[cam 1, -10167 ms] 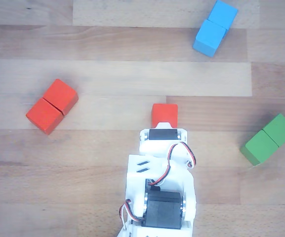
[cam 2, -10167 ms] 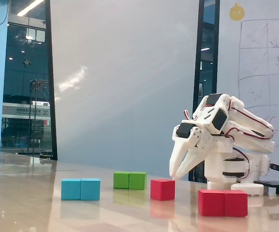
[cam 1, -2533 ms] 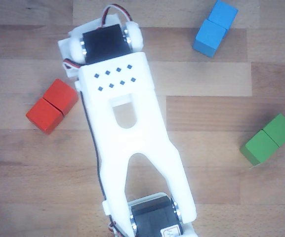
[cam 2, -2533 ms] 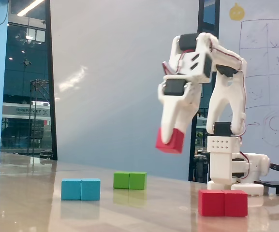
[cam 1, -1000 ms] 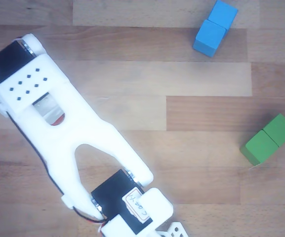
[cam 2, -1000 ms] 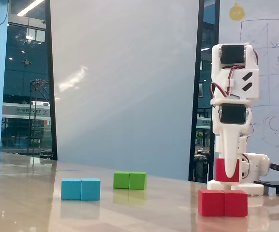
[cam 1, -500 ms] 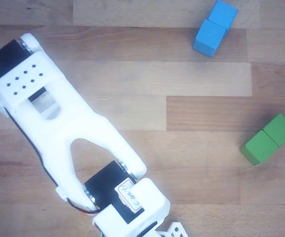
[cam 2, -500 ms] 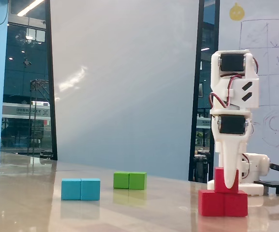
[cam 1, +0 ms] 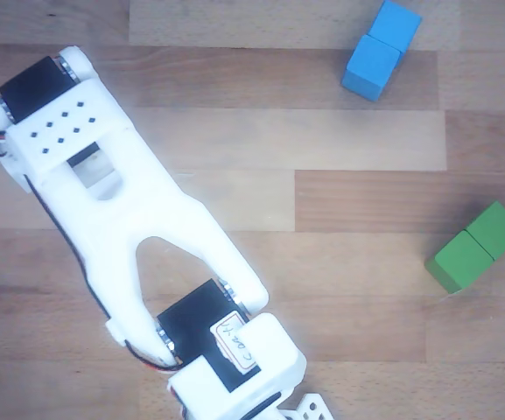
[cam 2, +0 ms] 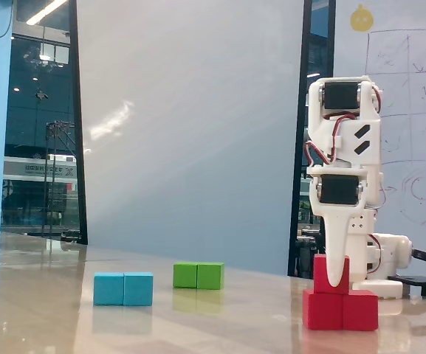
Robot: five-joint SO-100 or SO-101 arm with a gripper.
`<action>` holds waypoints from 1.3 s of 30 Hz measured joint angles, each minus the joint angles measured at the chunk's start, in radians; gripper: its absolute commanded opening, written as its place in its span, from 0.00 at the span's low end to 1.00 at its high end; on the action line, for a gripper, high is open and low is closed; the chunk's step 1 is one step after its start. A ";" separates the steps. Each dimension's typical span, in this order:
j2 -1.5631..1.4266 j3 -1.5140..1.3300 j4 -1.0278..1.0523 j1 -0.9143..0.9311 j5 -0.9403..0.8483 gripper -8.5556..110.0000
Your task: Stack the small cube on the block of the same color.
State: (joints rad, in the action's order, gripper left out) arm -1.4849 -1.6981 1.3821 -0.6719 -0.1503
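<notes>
While our gripper (cam 2: 336, 282) hangs over the small red cube (cam 2: 328, 275), seated on the left half of the red two-cube block (cam 2: 341, 310), jaw state unreadable, we judge release best done by parting gently and lifting straight up

Your other view is bright and evenly lit, slightly soft, with the white arm (cam 1: 129, 227) nearly washed out and only faint shadows beside the blocks. Your fixed view is dimmer and backlit: the glossy table (cam 2: 161, 317) mirrors the blocks, and a glare streak smears the pale wall panel (cam 2: 190, 125).
</notes>
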 measured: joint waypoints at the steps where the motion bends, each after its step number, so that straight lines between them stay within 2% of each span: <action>1: 0.000 0.000 0.000 0.000 0.000 0.19; 8: 0.000 0.000 0.000 0.000 0.000 0.30; 24: 0.000 0.000 0.000 0.012 0.000 0.31; 32: 0.000 0.000 0.000 0.149 -0.078 0.31; 39: 0.000 0.000 0.000 0.371 -0.141 0.31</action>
State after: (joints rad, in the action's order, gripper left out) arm -1.4849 -1.6981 1.3821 -0.3007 -0.2915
